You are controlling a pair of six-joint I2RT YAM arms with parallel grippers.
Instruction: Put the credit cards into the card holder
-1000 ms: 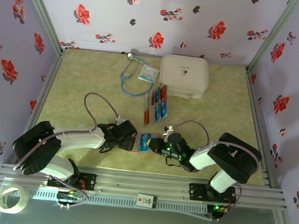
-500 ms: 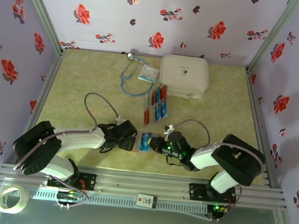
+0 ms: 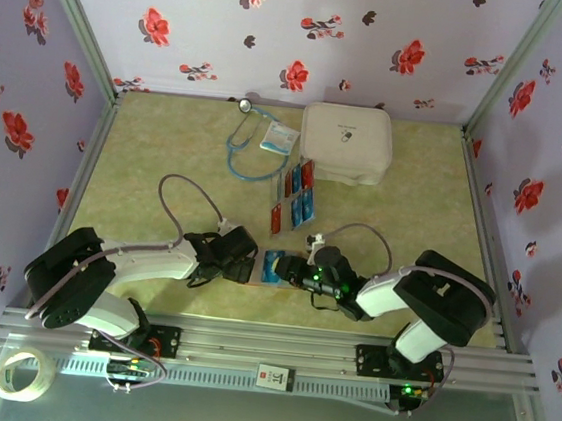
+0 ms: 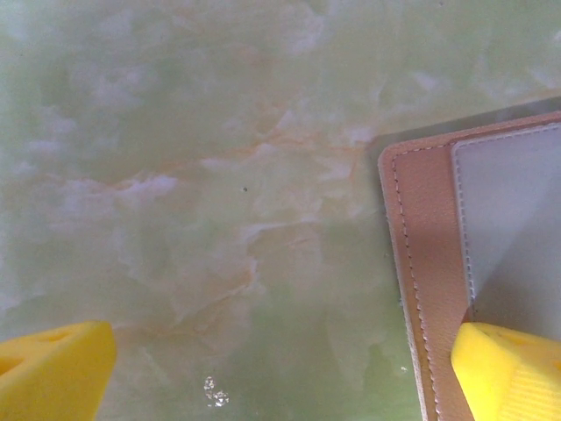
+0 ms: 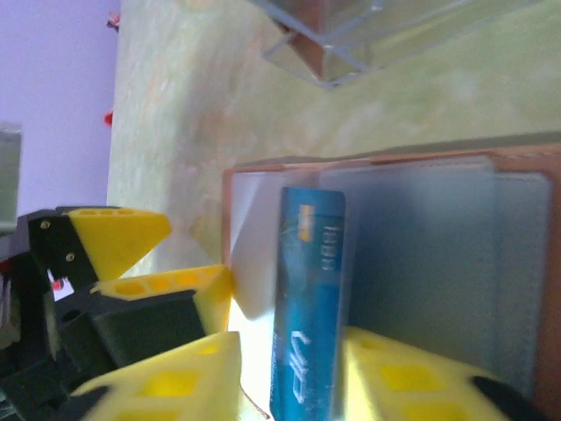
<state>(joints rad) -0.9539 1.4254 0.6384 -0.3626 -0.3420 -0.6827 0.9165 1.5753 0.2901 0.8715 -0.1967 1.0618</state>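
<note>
Here, flat blue card point(image 5: 307, 298); stitched tan pouch point(image 4: 421, 263)

Up at the back of the green marbled table point(image 3: 167, 148), the big white rounded case point(image 3: 345, 143) sits flat, just right of centre in the overhead frame. Left of it lies a blue stethoscope point(image 3: 250, 147), its tubing looped toward the middle, and a white-and-blue packet point(image 3: 279, 139) rests between the two, touching the tubing. Below the case, near the centre of the frame, lies a clear plastic tray point(image 5: 346, 63). Lavender walls with red and dark flowers point(image 3: 280, 29) close in three sides. Along the bottom runs a metal rail point(image 3: 276, 351) carrying a small tag point(image 3: 275, 377), and a roll of tape point(image 3: 21, 372) lies in the lower left corner.
</note>
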